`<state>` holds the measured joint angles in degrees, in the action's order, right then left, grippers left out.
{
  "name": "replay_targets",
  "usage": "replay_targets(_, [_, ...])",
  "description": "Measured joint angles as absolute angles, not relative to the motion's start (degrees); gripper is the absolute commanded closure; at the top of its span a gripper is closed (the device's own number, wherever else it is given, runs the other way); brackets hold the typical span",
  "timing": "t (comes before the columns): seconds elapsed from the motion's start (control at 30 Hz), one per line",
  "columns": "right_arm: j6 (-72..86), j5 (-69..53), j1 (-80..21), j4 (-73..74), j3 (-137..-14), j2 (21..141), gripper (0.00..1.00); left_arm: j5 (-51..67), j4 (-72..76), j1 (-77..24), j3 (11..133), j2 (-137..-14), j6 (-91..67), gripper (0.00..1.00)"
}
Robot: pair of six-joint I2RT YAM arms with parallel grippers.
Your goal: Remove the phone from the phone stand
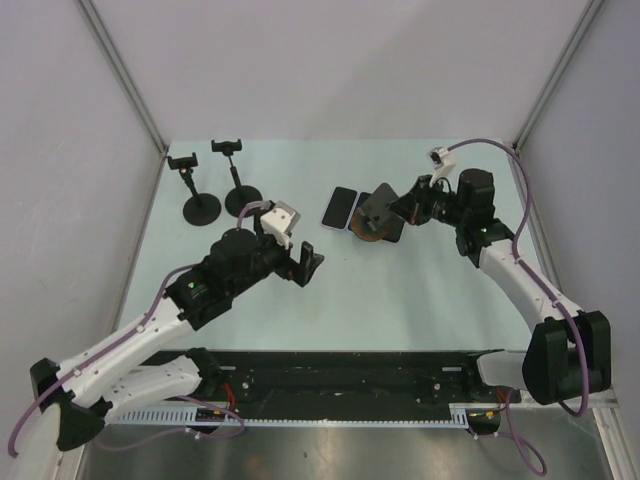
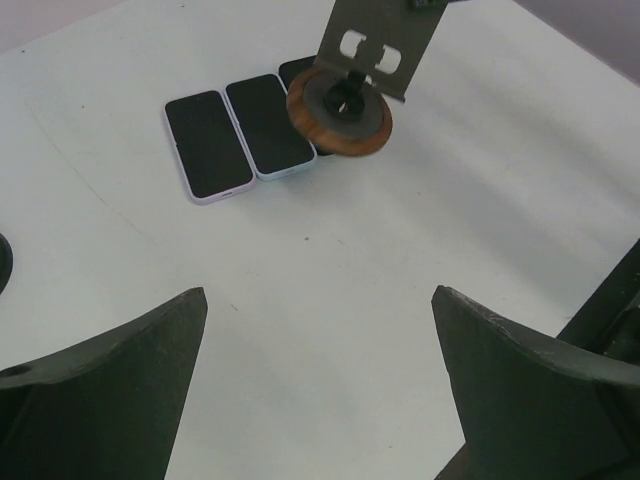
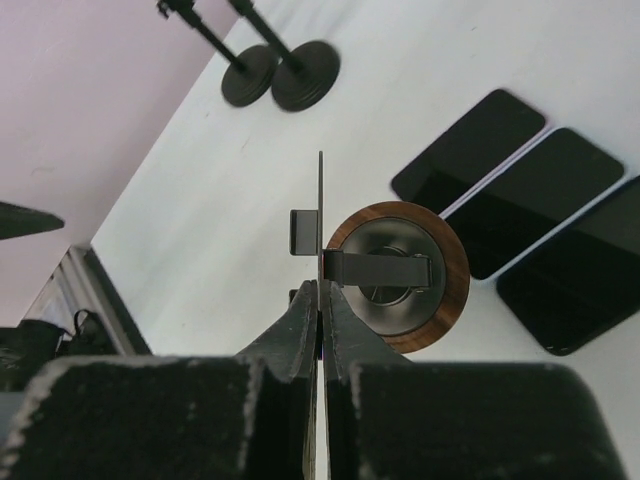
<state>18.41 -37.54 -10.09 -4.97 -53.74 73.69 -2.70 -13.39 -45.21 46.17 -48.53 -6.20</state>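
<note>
Left gripper [image 1: 305, 262] hangs over bare table, fingers wide apart, holding nothing. Three phones [image 3: 545, 200] lie flat side by side, screens dark, just beside the phone stand [image 3: 395, 275]. Right gripper [image 3: 320, 295] is pinched tight on the stand's upright metal plate [image 2: 380, 40]. Pale table [image 1: 400, 290], grey walls [image 1: 330, 60], two clamp stands [image 1: 200, 208] far left.
</note>
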Motion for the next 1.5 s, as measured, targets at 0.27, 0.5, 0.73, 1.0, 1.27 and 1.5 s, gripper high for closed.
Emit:
replay_targets(0.27, [19.07, -36.16, -18.83, -3.01, -52.53, 73.06, 1.00, -11.09, -13.15, -53.19, 53.91, -60.58, -5.37, 0.00])
replay_targets(0.5, [20.05, -35.92, -24.34, -2.92, -51.03, 73.06, 1.00, -15.33, -12.95, -56.60, 59.42, -69.78, -2.52, 0.00])
replay_targets(0.73, [21.30, -35.83, -27.07, -3.97, -50.57, 73.06, 1.00, -20.58, -12.27, -59.51, 61.63, -75.37, 1.52, 0.00])
replay_targets(1.0, [21.63, -35.83, -28.23, -4.97, -50.54, 73.06, 1.00, -21.15, -10.37, -59.66, 61.63, -76.95, 1.98, 0.00])
replay_targets(1.27, [22.00, -36.10, -28.42, -5.02, -50.46, 73.06, 1.00, -25.85, -7.94, -59.64, 60.90, -78.87, 1.96, 0.01])
replay_targets(1.5, [22.00, -37.30, -28.45, -5.10, -50.06, 72.36, 1.00, -24.64, -6.79, -58.63, 59.24, -78.87, 1.87, 0.09])
